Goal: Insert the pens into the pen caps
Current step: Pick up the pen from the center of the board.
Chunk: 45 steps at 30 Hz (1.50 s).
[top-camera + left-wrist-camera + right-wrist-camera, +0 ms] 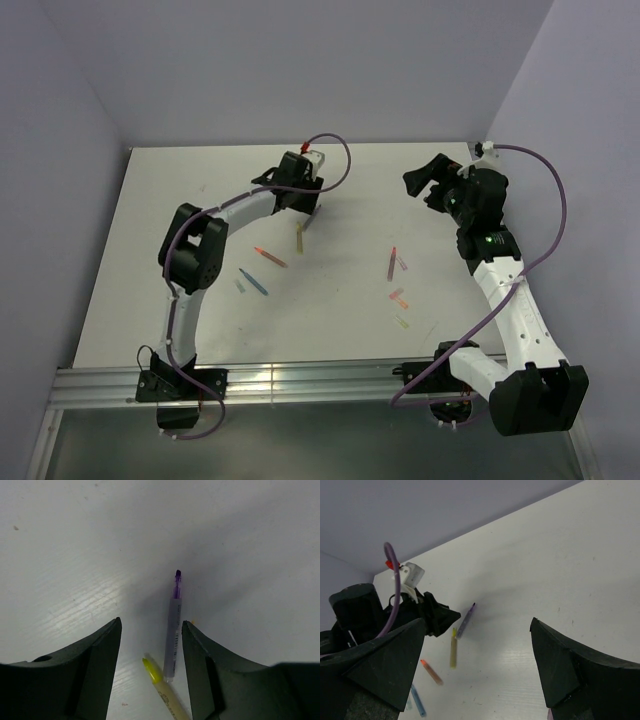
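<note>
Two arms over the white worktop on the top camera. The left fingers are down at the far middle, and a thin yellow plastic pen pokes out just below them. The right fingers hang raised, spread wide and empty. Most of the short coloured plastic pen caps lie well apart from the left arm, over on the right side.

Left wrist camera now: the left fingers stand apart, holding nothing, either side of a thin grey-purple plastic pen lying flat on the worktop. It sits nearer one finger than the other. The yellow pen's tip lies just beside its near end.

Right wrist view: wide, empty fingers frame both pens beside the left arm, with a thin orange pen closer in.

Here's the danger! A pinch from this stance could meet the grey-purple pen off-centre and shove or roll it aside. It could also catch the yellow pen alongside, dragging both.
</note>
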Motion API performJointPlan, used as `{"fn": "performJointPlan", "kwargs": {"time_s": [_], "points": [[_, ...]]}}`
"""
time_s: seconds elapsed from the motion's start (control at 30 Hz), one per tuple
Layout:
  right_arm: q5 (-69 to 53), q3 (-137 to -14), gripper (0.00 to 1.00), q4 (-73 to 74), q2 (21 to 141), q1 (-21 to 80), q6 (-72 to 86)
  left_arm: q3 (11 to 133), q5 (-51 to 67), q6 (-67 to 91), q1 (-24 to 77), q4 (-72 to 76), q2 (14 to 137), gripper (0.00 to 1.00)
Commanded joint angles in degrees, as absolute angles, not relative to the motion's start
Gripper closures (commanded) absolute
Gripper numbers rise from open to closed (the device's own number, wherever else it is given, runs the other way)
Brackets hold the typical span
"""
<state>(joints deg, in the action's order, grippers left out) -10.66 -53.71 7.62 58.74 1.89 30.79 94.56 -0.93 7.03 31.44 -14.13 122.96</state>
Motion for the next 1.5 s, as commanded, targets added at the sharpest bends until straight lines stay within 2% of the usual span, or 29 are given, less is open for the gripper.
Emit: {"fn": "performJointPlan", "kwargs": {"time_s": [0.0, 0.33, 0.6, 0.93, 1.1, 1.33, 1.4, 1.47], "points": [[-11.2, -56.7, 0.07, 6.5, 58.9, 1.8, 29.8, 97.9, -1.3, 4.3, 33.0, -14.9, 125.0, 0.43], [-11.4, -57.0, 0.07, 6.7, 59.4, 1.8, 29.7, 100.7, -1.6, 2.6, 33.8, -15.6, 128.9, 0.47], [-11.0, -56.9, 0.07, 7.0, 59.1, 1.8, 29.4, 102.2, -1.9, 2.4, 33.8, -16.2, 130.5, 0.55], [-10.9, -57.0, 0.07, 7.5, 59.2, 1.8, 29.3, 103.6, -0.7, 1.8, 33.8, -17.2, 132.0, 0.56], [-10.8, -57.0, 0.08, 7.6, 59.3, 1.8, 29.3, 105.1, -0.4, 1.7, 33.7, -18.3, 133.1, 0.60], [-10.5, -57.0, 0.08, 7.7, 59.3, 1.8, 29.1, 106.9, 0.7, 1.9, 33.8, -19.9, 135.0, 0.74], [-10.5, -57.0, 0.08, 7.7, 59.4, 1.8, 29.1, 106.7, 1.2, 2.3, 33.8, -19.7, 135.1, 0.80], [-10.7, -57.0, 0.08, 7.7, 59.5, 1.8, 29.1, 106.3, 1.8, 2.5, 33.7, -19.8, 134.9, 0.91]]}}
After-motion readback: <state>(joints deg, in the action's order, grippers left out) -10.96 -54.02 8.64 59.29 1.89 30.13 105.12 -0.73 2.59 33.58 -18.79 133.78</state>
